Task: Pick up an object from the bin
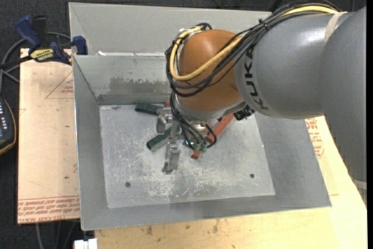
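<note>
Two dk-green pieces (pixel 149 108), scuffed metal bin (pixel 128 175)

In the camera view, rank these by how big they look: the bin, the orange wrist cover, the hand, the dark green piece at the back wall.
1. bin
2. orange wrist cover, though it sits nearer the camera
3. hand
4. dark green piece

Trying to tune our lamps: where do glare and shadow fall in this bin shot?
Camera view: soft highlights sit on the grey arm and its orange cover. A patchy darker grey band runs across the back wall, with a dark shadow strip along its foot. The floor round the end effector looks evenly lit, with no hard shadow.
</note>
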Robot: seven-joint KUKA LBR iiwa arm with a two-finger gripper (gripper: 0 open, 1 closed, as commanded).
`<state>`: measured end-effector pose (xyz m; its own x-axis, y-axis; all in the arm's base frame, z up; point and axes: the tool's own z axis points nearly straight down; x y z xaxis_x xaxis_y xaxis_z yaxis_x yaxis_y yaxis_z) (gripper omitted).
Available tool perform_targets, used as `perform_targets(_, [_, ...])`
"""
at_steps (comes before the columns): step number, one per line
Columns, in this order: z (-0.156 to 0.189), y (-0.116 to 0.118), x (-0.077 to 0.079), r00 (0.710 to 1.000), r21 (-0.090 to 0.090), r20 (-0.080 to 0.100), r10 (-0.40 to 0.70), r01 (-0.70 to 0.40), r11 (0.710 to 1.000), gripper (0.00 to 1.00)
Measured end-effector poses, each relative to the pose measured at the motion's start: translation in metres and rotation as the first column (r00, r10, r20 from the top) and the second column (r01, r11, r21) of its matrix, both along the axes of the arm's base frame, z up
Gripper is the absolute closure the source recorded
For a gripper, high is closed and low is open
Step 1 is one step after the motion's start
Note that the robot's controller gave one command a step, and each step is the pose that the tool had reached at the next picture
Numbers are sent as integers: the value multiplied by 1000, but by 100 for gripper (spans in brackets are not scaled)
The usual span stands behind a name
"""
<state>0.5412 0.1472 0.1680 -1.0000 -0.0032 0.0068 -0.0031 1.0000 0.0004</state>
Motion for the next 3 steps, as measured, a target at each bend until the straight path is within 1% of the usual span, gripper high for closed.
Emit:
perform_targets(1, [-91, -48, 79, 999, -2, 8, 48, -48, 999, 0])
perform_targets(2, [-86, -45, 78, 999, 1, 9, 52, -52, 999, 100])
perform_targets(3, [54, -16, 65, 995, 2, 19, 94, -94, 996, 100])
